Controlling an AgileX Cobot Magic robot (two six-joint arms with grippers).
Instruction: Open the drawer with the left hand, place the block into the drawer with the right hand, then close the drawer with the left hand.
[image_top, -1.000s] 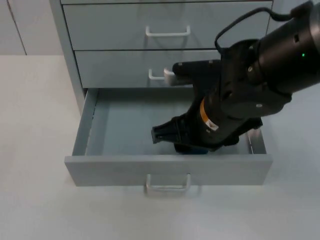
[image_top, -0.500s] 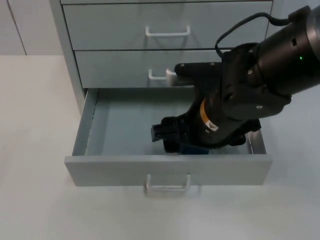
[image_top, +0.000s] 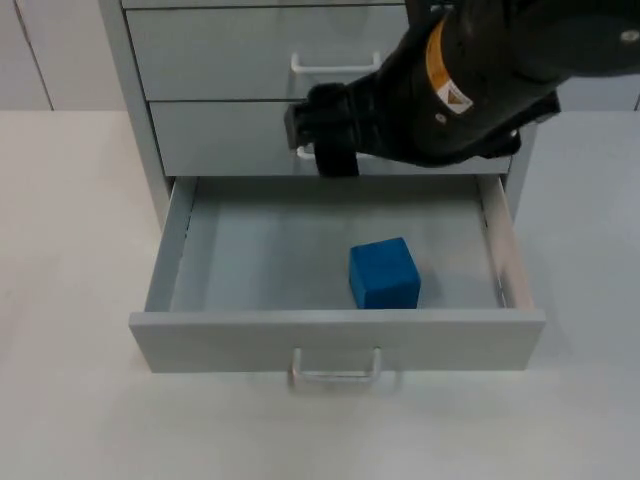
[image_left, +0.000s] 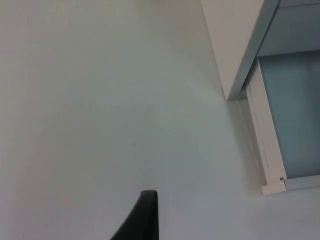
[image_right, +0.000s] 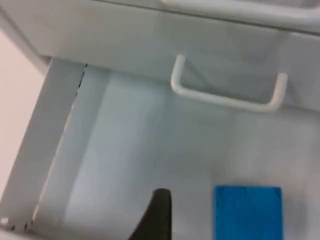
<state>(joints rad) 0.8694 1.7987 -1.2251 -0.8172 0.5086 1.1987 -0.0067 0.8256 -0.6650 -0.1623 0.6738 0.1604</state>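
The bottom drawer (image_top: 335, 340) of the grey cabinet stands pulled out. On its floor, right of the middle, rests a blue block (image_top: 384, 274) with nothing touching it. My right gripper (image_top: 318, 135) hangs open above the drawer's back edge, in front of the middle drawer, up and left of the block. The right wrist view looks down into the drawer past a black fingertip (image_right: 159, 212) with the block (image_right: 247, 210) beside it. The left arm waits left of the cabinet; its fingertip (image_left: 145, 215) hovers over bare table near the drawer's side rail (image_left: 265, 145).
The middle drawer's white handle (image_right: 225, 95) sits just behind my right gripper, and the upper drawer's handle (image_top: 335, 66) is above it. The open drawer's own handle (image_top: 335, 375) sticks out toward the table front. White table lies on both sides of the cabinet (image_left: 235, 45).
My right gripper let go of the blue block inside the drawer and rose back and up to the middle drawer's front. The block now lies uncovered on the drawer floor.
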